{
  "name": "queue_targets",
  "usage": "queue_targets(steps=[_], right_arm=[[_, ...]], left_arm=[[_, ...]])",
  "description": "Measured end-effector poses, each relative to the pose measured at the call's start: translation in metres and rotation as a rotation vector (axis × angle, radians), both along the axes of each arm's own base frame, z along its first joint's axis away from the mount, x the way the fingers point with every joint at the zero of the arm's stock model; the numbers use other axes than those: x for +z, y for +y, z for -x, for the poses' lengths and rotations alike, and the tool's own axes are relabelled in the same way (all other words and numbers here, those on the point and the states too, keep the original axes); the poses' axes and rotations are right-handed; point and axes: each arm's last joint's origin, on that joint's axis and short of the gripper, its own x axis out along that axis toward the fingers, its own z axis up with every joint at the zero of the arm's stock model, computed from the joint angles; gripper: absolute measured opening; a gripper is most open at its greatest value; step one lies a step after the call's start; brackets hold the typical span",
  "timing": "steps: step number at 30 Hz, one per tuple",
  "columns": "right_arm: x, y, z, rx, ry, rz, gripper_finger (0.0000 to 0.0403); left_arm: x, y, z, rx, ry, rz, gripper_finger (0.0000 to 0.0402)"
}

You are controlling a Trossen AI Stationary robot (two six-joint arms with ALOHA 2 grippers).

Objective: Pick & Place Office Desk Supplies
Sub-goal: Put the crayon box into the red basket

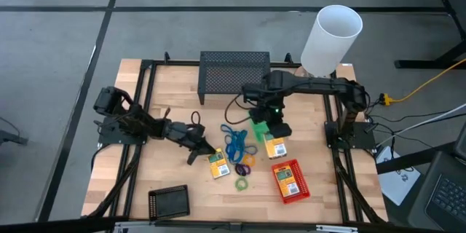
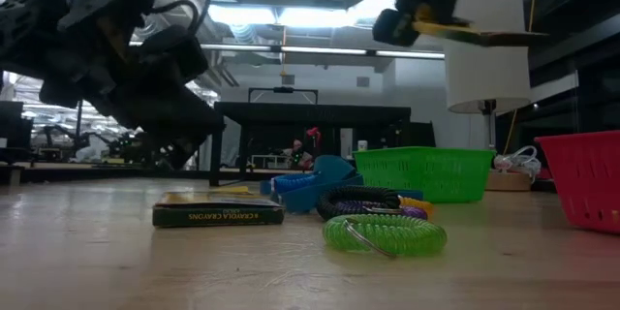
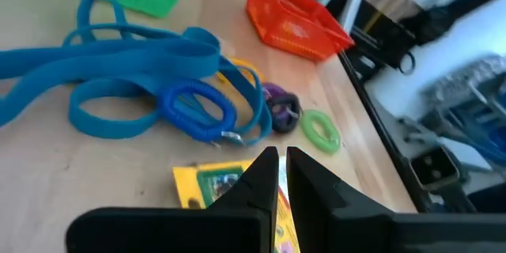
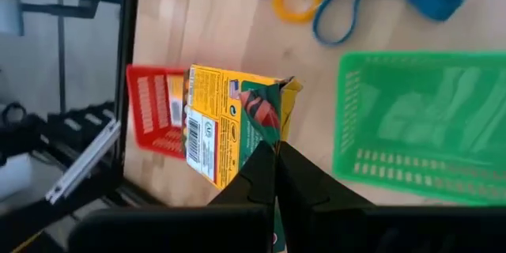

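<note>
A light wooden table (image 1: 171, 164) stood on a grey floor (image 1: 65, 36) marked with dark seams. A black metal frame (image 1: 142, 102) ran along the table's edges. A wide black mesh stand (image 1: 234, 76) sat at the table's far edge, near the middle. A tall white cylinder (image 1: 331, 38) stood just beside it, at the far right corner. A yellow cable (image 1: 429, 80) lay across the floor to the right of the table. In the low view, ceiling light strips (image 2: 281, 15) lit the room beyond, where a dark table (image 2: 310, 116) stood.
</note>
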Motion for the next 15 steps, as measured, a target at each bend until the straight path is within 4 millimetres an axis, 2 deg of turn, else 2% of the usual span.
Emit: queue_targets(steps=[9,15], right_arm=[[-0.038,0.007,0.029,0.043,0.142,-0.030,0.0000],[-0.068,0.020,0.037,0.082,0.091,-0.023,0.0000]], left_arm=[[0.024,-0.025,-0.023,0.090,-0.093,-0.009,0.0024],[0.034,-0.039,-0.039,0.136,-0.065,-0.052,0.0024]])
